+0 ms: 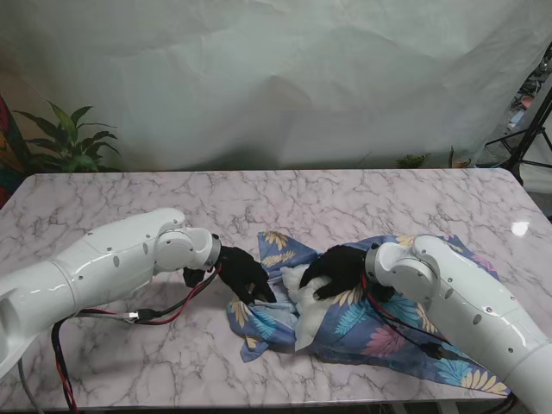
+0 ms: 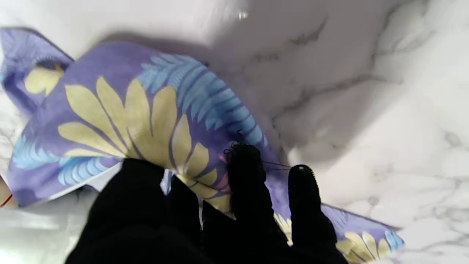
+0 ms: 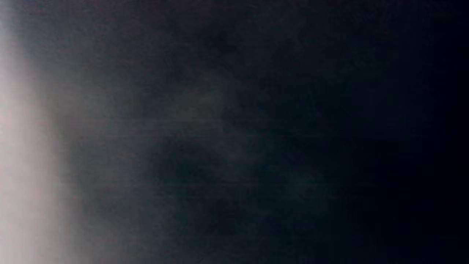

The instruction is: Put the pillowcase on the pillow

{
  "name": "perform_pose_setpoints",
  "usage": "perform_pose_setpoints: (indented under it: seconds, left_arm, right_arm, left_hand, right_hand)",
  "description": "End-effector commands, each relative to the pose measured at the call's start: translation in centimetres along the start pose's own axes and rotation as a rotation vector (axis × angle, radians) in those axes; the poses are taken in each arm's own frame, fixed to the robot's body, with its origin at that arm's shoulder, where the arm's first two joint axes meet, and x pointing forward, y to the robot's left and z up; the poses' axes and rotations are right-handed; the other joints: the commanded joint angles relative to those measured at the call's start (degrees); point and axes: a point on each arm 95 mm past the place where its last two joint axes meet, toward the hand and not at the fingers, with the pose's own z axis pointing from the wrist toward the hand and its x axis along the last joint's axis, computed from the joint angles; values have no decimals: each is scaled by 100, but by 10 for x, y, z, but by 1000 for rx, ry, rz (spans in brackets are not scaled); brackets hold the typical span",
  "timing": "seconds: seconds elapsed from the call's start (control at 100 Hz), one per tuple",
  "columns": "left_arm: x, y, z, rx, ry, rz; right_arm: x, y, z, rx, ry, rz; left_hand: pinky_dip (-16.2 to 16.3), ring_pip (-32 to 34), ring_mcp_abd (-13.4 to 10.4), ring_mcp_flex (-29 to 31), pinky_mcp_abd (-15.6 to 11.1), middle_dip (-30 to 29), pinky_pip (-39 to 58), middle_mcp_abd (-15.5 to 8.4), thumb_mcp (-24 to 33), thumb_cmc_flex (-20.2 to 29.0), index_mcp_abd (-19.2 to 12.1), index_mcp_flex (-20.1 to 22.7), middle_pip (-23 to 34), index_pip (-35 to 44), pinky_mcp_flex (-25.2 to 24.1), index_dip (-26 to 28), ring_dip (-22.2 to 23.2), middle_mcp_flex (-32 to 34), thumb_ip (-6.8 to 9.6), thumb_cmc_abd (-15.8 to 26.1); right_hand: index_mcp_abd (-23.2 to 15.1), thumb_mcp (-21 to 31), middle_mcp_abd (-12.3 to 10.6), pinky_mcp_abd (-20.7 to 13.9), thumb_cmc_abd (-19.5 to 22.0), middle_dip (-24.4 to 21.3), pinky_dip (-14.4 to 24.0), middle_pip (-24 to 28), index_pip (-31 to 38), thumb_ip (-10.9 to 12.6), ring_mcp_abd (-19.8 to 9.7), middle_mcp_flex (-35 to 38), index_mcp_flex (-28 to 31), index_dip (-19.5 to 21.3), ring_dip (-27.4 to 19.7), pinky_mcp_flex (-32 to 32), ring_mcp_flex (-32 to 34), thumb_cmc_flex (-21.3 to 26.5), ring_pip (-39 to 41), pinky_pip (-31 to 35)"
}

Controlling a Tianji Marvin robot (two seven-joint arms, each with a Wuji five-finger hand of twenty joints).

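The purple leaf-print fabric pillowcase [image 1: 379, 323] lies crumpled on the white marble-pattern worktop [image 1: 129, 362], right of centre and near me. The white soft pillow [image 1: 302, 302] pokes out at the case's 9 o'clock end, mostly still uncovered there as far as I can judge.

My left hand [image 1: 246, 276] in its black glove sits at the case's 9 o'clock edge. In the left wrist view its fingers [image 2: 245, 176] are curled onto the cloth hem, so I read it as pinching the pillowcase, though the thumb side is hidden.

My right hand [image 1: 339, 269] rests on the pillow at the opening. Clamped or just pressing, I cannot tell; the right wrist view is dark and shows nothing.

Handling, my judgement: both items are light and limp. The case will fold, slide and bunch on the smooth marble. The pillow squashes, no rigid edge. Best hold is the hem of the opening, pinched on both sides, with the pillow gripped by a corner and fed in. Pulling mid-panel would only gather cloth.
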Motion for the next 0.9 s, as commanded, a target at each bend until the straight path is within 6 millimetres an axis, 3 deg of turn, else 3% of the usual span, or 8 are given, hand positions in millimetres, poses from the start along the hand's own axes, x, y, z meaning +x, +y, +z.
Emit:
perform_pose_setpoints:
  seconds: [0.0, 0.06, 0.1, 0.18, 0.24, 0.36, 0.6, 0.89]
  left_arm:
    - [-11, 18, -3, -16, -35, 1]
    - [-12, 17, -4, 7, -40, 20]
    - [-12, 17, -5, 12, -46, 23]
    - [-13, 15, -6, 39, -64, 24]
    - [-15, 14, -7, 76, -76, 39]
    - [-16, 9, -10, 156, -98, 86]
    - [-12, 2, -18, 386, -165, 103]
    - [-1, -15, -24, 642, -202, 95]
  right_arm:
    - [-8, -25, -2, 67, -27, 16]
    - [-8, -25, -2, 66, -28, 18]
    - [-8, -25, -2, 66, -28, 20]
    - [-9, -25, -1, 67, -28, 22]
    - [-9, -25, -1, 67, -27, 22]
    - [-9, -25, 0, 67, -25, 21]
    - [-8, -25, 2, 71, -20, 22]
    - [-9, -23, 10, 66, -23, 27]
  left_hand:
    - [199, 64, -135, -110, -81, 7, -88, -1, -495, -356, -228, 1408, 264, 4378, -80, 1078, 101, -202, -52, -177]
    - [243, 39, -139, -139, -101, -33, -84, 18, -645, -617, -263, 1513, 221, 5830, -85, 1909, 87, -284, -98, -77]
    - [285, -43, -148, -266, -127, -70, -140, 38, -689, -786, -216, 1250, 185, 6580, -147, 3242, 88, -467, -103, -78]
    - [314, -209, -57, -360, -121, -171, -173, 74, -625, -723, -178, 1168, 132, 6947, -188, 4402, -22, -552, -78, -322]
    - [310, -408, 26, -350, -108, -319, -170, 71, 958, -1213, -72, 1192, 105, 7005, -148, 5103, -281, -506, -151, -856]
    - [211, -864, 207, -234, -107, -685, -84, 101, 1888, -1044, 370, 1252, -187, 7228, -36, 6104, -784, -362, -70, -1193]
    - [-17, -1817, 850, 754, 81, -1474, 567, 701, 2624, -394, 1712, 1317, -1416, 7401, 652, 6693, -2069, 1010, -80, -1469]
    - [-233, -1577, 706, 1217, -19, -731, 974, 422, 1872, 449, 2172, 1183, -2002, 7375, 949, 6703, -2125, 1994, -133, -1632]
  right_hand:
    - [-168, 292, 109, 328, 259, 107, 87, 332, 362, -45, 84, 278, 180, 125, 4, 70, 193, 223, 34, 129]
    - [-173, 252, 109, 333, 303, 108, 87, 334, 366, -60, 89, 286, 185, 128, 4, 63, 187, 219, 33, 127]
    - [-173, 209, 105, 330, 347, 109, 86, 335, 365, -68, 93, 289, 181, 128, 5, 63, 187, 214, 35, 126]
    - [-185, 175, 107, 328, 398, 109, 86, 334, 368, -74, 85, 286, 191, 130, 6, 59, 182, 240, 35, 124]
    - [-199, 135, 97, 327, 446, 108, 87, 333, 368, -85, 83, 286, 189, 131, 7, 57, 180, 262, 36, 125]
    - [-204, 66, 96, 330, 462, 106, 87, 328, 367, -95, 90, 287, 181, 132, 7, 54, 174, 261, 36, 124]
    - [-156, -63, 126, 344, 394, 99, 83, 311, 339, -60, 110, 264, 150, 120, 5, 40, 154, 65, 29, 115]
    - [-132, -114, 144, 351, 357, 97, 82, 307, 326, -11, 137, 277, 161, 112, 5, 47, 173, -5, 34, 116]
